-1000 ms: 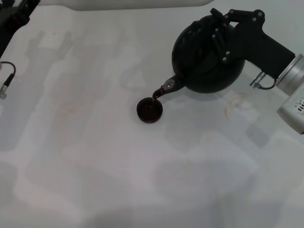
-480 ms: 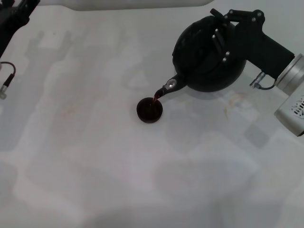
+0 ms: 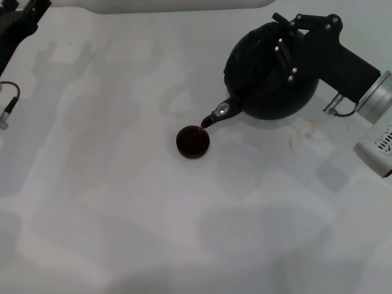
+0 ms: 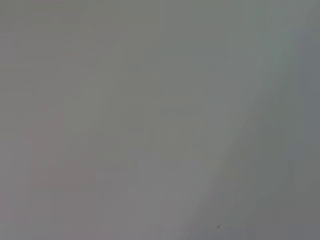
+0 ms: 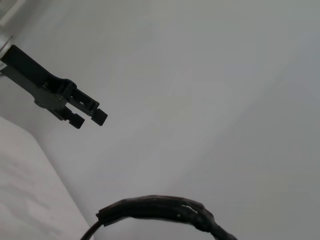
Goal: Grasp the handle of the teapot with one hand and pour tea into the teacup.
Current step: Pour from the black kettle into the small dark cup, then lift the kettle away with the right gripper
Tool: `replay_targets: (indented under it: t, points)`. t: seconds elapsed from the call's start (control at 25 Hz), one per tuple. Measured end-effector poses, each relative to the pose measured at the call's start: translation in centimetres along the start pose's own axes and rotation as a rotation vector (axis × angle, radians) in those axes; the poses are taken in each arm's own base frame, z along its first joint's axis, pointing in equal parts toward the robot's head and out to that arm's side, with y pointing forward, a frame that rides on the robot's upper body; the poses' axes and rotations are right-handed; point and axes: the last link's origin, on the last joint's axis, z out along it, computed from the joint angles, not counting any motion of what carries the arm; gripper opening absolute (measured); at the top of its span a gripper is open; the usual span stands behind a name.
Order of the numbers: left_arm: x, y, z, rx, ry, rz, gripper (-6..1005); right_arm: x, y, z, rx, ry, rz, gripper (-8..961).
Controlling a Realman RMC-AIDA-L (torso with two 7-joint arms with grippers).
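The round matte black teapot (image 3: 266,82) hangs tilted above the table at the back right, with its short spout (image 3: 219,112) pointing down to the left. A thin dark stream of tea runs from the spout into the tiny dark teacup (image 3: 193,142), which stands on the table and holds dark tea. My right gripper (image 3: 283,50) is shut on the handle at the pot's top, and in the head view the handle is mostly hidden by the fingers. The handle (image 5: 160,210) shows as a rough black arch in the right wrist view. My left gripper (image 5: 85,112) is parked open at the far left.
The white table (image 3: 122,202) extends around the teacup. A faint ring stain (image 3: 303,131) lies below the teapot. My left arm (image 3: 18,21) and a loose cable (image 3: 9,101) sit at the far left edge. The left wrist view shows only blank grey.
The teapot and my right gripper have barely moved. Tea still runs from the spout into the teacup. The left arm has not moved.
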Motion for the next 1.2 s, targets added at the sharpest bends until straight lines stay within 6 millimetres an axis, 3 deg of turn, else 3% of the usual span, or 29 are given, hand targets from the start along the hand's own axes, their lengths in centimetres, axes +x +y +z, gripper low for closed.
replay_targets:
  t: [0.84,1.2]
  points:
    - [-0.08,-0.03,-0.06,0.000,-0.005,0.002,888,-0.01,0.18,0.01,-0.010,-0.001,-0.004,113]
    - [-0.08,-0.15,-0.11,0.004,-0.007,0.003,888,0.32,-0.23,-0.62,0.007,0.007,0.279,114]
